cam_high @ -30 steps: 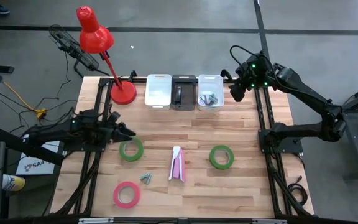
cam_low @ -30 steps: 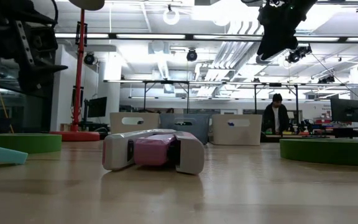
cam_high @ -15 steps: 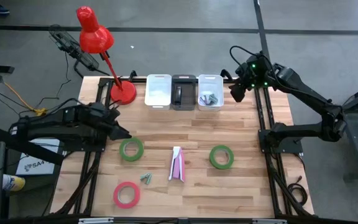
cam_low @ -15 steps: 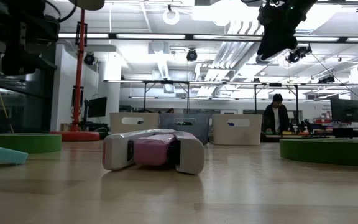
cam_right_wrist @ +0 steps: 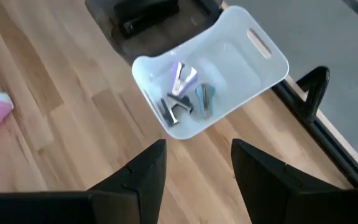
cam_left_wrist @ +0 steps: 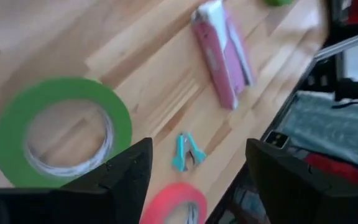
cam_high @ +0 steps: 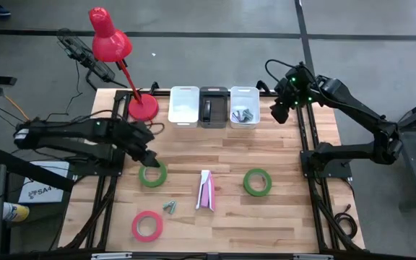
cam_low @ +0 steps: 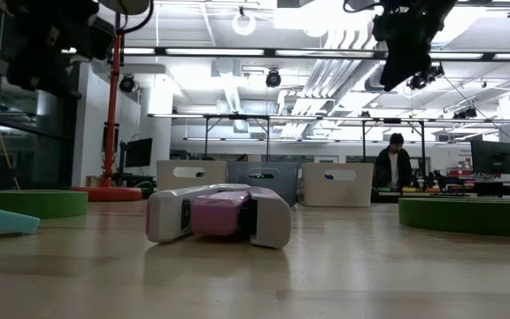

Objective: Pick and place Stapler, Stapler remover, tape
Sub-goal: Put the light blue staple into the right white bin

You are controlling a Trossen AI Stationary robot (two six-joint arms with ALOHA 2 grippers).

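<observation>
Lengthwise, pink stapler front-to-back on table.

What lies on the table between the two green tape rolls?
In the high view, the pink-and-white stapler lies between the left green tape roll and the right green tape roll, touching neither.

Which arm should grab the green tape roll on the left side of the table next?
Left. The left gripper hangs open right beside that green tape roll, while the right gripper is far off by the white bin.
</observation>
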